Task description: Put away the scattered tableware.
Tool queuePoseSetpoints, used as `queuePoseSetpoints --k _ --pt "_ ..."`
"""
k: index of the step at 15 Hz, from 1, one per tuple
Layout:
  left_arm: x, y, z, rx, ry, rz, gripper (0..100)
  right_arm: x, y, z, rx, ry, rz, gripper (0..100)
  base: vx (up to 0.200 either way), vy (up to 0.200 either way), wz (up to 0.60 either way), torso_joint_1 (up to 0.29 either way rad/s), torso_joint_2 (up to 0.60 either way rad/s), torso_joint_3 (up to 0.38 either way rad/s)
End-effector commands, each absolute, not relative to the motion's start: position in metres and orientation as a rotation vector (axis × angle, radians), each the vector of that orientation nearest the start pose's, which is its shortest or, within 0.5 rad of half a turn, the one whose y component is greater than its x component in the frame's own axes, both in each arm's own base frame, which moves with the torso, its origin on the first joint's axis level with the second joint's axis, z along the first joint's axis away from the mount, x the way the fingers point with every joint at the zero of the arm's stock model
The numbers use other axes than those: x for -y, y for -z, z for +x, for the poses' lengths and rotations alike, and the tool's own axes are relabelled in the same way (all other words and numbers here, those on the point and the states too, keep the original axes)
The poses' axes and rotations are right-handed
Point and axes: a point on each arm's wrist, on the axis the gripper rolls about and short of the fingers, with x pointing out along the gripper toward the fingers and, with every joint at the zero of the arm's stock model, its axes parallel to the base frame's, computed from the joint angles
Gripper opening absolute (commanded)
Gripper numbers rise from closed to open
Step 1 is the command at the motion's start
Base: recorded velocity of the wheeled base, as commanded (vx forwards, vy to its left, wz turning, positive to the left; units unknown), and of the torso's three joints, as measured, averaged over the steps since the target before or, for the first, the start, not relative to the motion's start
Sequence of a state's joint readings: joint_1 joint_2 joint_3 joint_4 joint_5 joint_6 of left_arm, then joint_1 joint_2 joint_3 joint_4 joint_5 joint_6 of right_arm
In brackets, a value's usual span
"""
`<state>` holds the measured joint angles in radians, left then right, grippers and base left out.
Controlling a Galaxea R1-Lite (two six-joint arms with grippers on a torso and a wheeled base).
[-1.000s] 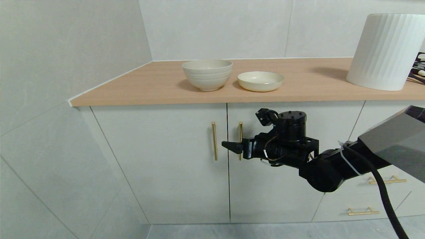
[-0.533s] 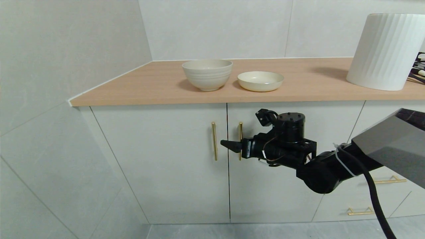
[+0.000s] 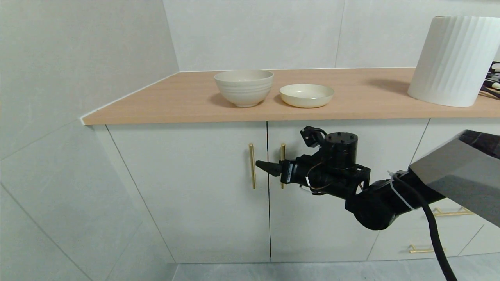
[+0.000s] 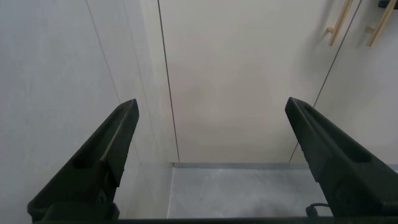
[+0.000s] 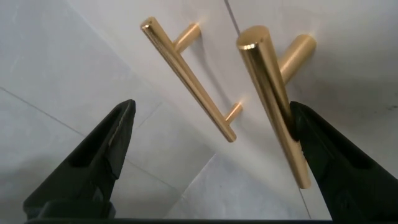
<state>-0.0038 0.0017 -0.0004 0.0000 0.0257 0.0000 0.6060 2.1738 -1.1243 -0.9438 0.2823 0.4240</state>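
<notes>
A ribbed cream bowl (image 3: pixel 243 88) and a shallow cream dish (image 3: pixel 306 95) stand side by side on the wooden countertop (image 3: pixel 175 105). Below them, two gold bar handles (image 3: pixel 252 166) (image 3: pixel 282 156) flank the seam of the double cabinet doors. My right gripper (image 3: pixel 269 168) is level with these handles, pointing left, its tip just past the seam. In the right wrist view the right gripper (image 5: pixel 211 106) is open, with the near handle (image 5: pixel 273 99) close to one finger and the far handle (image 5: pixel 186 78) between the jaws but beyond them. My left gripper (image 4: pixel 211 102) is open and holds nothing, low before the cabinet front.
A tall white ribbed container (image 3: pixel 453 60) stands on the counter at the right, with dark utensils behind it. Drawers with gold handles (image 3: pixel 425 248) lie right of the doors. A tiled wall closes the left side. Grey floor (image 4: pixel 236 193) runs along the cabinet base.
My right gripper has moved slightly left and up, its tip now closer to the left door's handle. Bowl and dish have not moved.
</notes>
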Motion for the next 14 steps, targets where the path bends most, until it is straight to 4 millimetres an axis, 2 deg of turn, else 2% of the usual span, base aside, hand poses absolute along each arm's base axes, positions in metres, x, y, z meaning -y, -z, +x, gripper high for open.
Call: queuePoseSetpoints --k 1,5,9,14 --pt "-0.001 -0.076 -0.023 -0.002 -0.023 0.0 100 -0.245 -0.128 0.34 -0.289 -0.859 0.379 100 0.0 0.0 0.0 0.0 0.0 0.0" --pt "-0.001 -0.076 -0.023 -0.002 -0.021 0.0 100 -0.237 -0.133 0.325 -0.335 -0.974 0.378 100 0.0 0.0 0.0 0.0 0.0 0.0" --pt "-0.001 -0.076 -0.023 -0.002 -0.023 0.0 100 -0.235 -0.133 0.32 -0.347 -0.985 0.377 100 0.0 0.0 0.0 0.0 0.0 0.0" --pt "-0.001 -0.076 -0.023 -0.002 -0.023 0.0 100 -0.222 -0.138 0.299 -0.414 -1.124 0.384 100 0.0 0.0 0.0 0.0 0.0 0.0"
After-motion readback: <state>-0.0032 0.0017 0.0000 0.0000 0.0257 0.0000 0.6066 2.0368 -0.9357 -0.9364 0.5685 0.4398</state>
